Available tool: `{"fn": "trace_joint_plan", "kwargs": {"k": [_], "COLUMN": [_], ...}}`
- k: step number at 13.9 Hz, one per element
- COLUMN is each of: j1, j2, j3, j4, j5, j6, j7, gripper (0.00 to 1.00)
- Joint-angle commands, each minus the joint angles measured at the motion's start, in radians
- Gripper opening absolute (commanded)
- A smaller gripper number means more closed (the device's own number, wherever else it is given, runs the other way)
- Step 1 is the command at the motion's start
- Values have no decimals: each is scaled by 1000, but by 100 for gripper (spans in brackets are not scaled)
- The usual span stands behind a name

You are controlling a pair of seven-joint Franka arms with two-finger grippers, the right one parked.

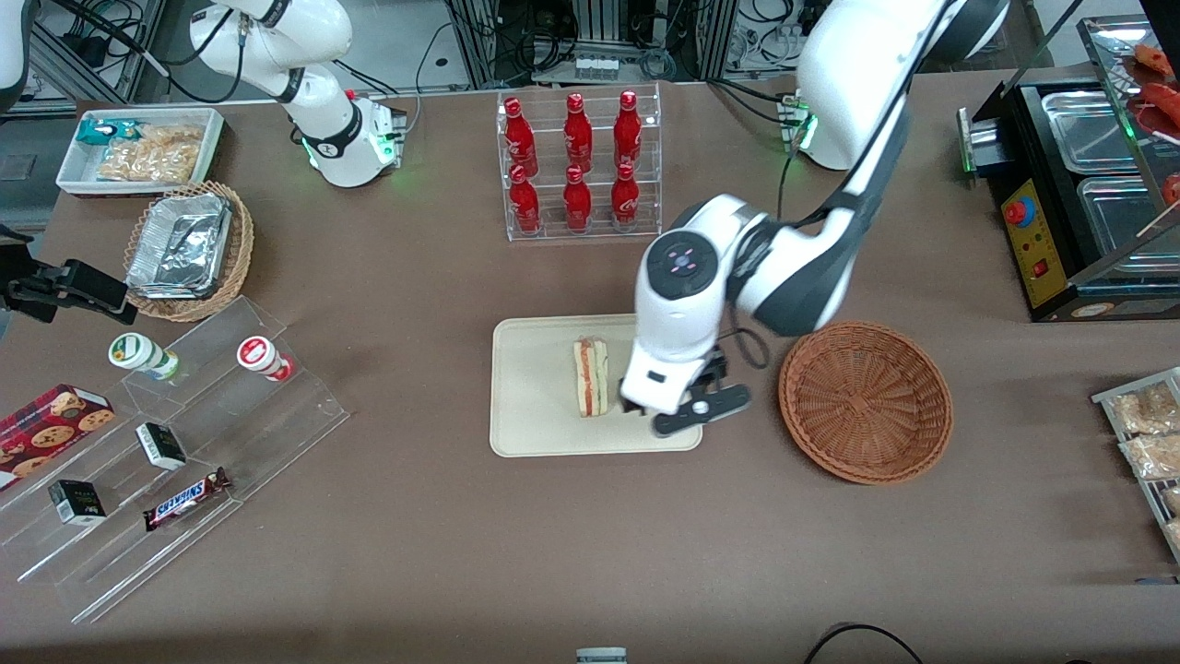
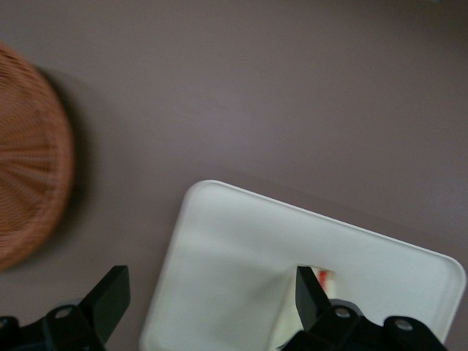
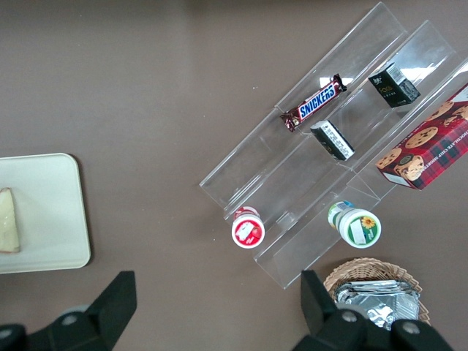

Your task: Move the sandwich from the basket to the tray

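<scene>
- In the front view, the sandwich (image 1: 591,376) stands on its edge on the cream tray (image 1: 535,420), at centre frame, with its red and green filling facing the camera.
- The wicker basket (image 1: 865,400), right of centre, holds nothing that we can see, so we judge the transfer essentially made.
- The gripper (image 1: 678,412) sits well above the tray's edge nearest the basket, just beside the sandwich. In the wrist view its fingers (image 2: 110,300) are spread wide with nothing between them.
- Only a sliver of the sandwich (image 2: 324,278) shows past one fingertip in the wrist view. That finger is too high to touch the wrap.
- Risk: the wedge rests on a narrow edge. If the finger brushes it should the arm come down again, it could tip flat or slide toward the rim.
- Risk: clear wrap may cling to a pad that touches it and drag the wedge along.
- Risk: a low sideways retreat toward the basket could catch the tray's low rim and shift the tray.
- We judge a retreat at this height the safest exit.
</scene>
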Motion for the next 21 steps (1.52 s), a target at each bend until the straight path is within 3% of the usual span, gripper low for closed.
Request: {"fn": "trace_joint_plan", "kwargs": {"k": [1, 5, 7, 11, 21], "j1": [101, 295, 400, 601, 610], "j2": [-144, -273, -359, -525, -567], "j3": [-1, -18, -33, -146, -147], "j4": [-94, -100, -138, -189, -152], "j5": [-10, -125, -133, -205, -196], "j6": [-107, -308, -376, -542, -590], "j7": [173, 515, 652, 803, 803], "gripper": [100, 100, 100, 100, 100]}}
